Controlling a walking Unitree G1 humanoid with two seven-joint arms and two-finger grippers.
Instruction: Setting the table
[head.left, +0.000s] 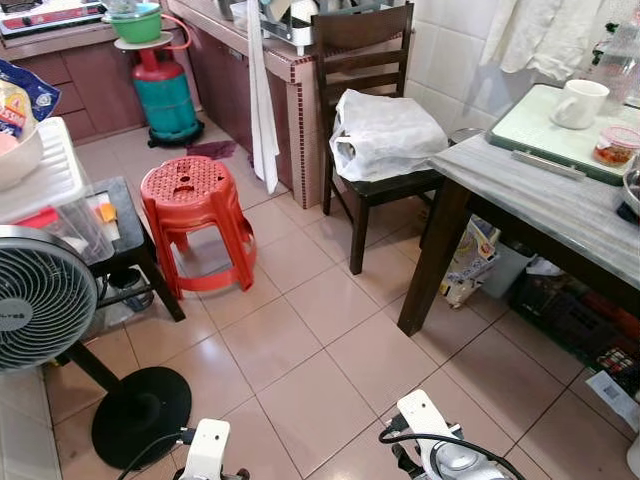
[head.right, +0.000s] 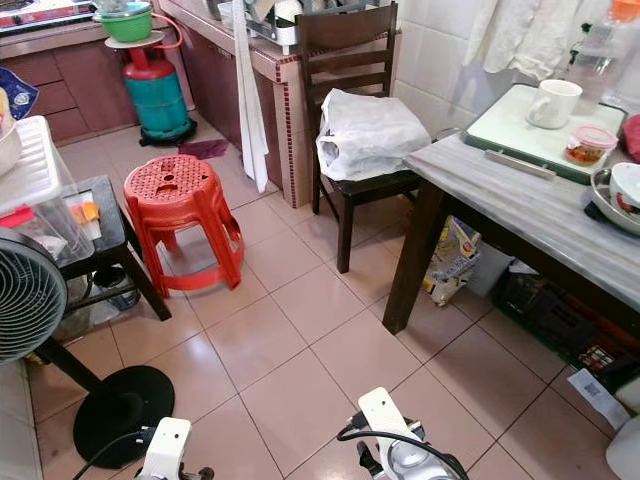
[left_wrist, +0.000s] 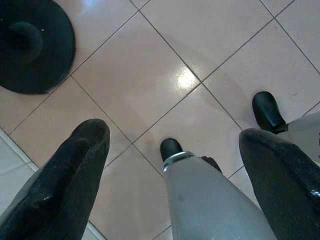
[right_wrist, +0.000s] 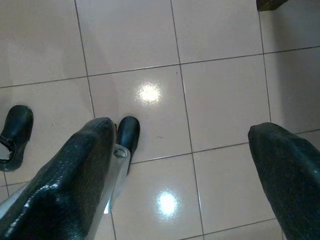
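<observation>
Both arms move slowly — left pincer and right pincer spread over floor.

mug on table, chair left

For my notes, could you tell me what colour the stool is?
Red; the stool shows best in the left eye view.

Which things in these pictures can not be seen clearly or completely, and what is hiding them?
- Bowl on the table: cut off by the right edge of the right eye view.
- White bag on the chair: its contents are hidden by the plastic.
- Fan: cut off by the left edge of the left eye view.
- Items under the table: in shadow, too dark to identify.
</observation>
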